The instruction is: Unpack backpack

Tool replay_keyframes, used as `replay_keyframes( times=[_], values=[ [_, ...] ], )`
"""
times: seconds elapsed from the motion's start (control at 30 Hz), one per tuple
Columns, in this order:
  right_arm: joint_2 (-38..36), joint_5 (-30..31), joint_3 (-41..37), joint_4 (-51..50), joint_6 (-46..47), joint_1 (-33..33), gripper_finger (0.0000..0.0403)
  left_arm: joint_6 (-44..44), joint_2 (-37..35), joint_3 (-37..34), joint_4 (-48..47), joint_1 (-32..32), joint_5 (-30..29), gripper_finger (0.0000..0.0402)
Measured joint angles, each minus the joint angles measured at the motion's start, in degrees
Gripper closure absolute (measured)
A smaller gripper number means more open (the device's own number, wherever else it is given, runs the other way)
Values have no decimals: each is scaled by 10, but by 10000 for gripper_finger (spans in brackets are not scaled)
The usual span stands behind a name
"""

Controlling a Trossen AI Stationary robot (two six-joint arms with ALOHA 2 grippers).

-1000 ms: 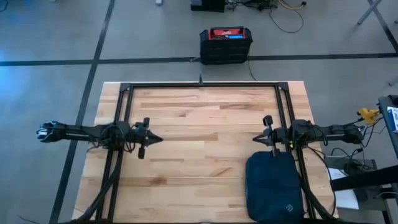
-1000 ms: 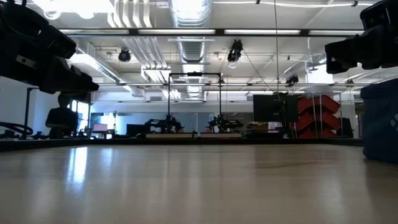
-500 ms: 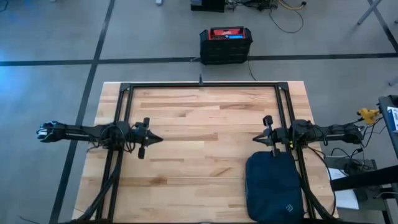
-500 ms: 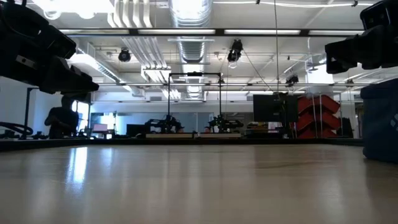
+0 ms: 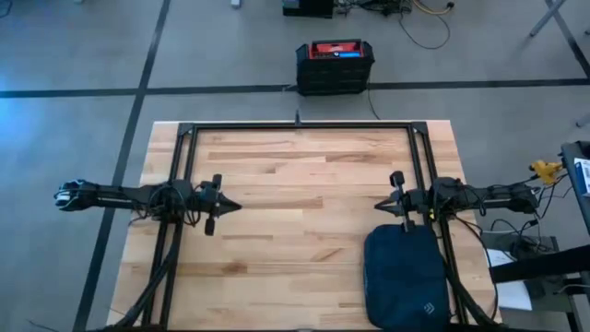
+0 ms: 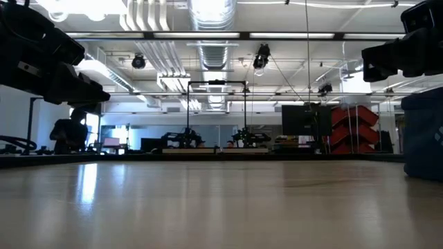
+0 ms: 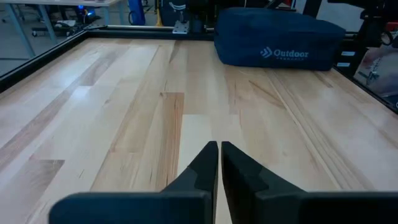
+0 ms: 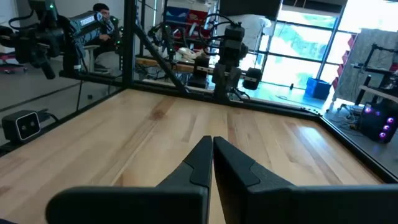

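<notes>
At five o'clock on the table [image 5: 277,166] the backpack [image 5: 406,277] is lying untouched; both the left gripper [image 5: 230,206] and right gripper [image 5: 380,206] are hovering pinched shut, holding nothing, so the right should be opening before reaching for the zipper.

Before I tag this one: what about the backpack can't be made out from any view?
- Backpack, high view: near end cut off by the picture's edge.
- Low view: only a dark sliver at the edge.
- Left wrist view: one side only; zipper and contents not visible.
- Right wrist view: backpack out of frame.
</notes>
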Motion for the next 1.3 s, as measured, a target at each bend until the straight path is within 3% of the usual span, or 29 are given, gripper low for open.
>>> replay_keyframes(
  times=[0.63, 0.87, 0.93, 1.0, 1.1, 1.3],
  values=[
    [0, 9, 0, 5, -20, -5, 403, 0, 0, 0, 0, 0, 0, 397],
    [1, 12, 0, 27, 79, -5, 403, 0, 0, 0, 0, 0, 0, 397],
    [9, 57, 0, 66, 76, -5, 403, 0, 0, 0, 0, 0, 0, 397],
    [27, 116, 0, 85, 91, -5, 403, 0, 0, 0, 0, 0, 0, 397],
    [88, 129, 0, 141, 85, -5, 403, 0, 1, 0, 1, 0, 0, 397],
    [316, 129, 18, 315, 76, -4, 403, 0, 4, 0, 0, 0, 0, 397]
  ],
)
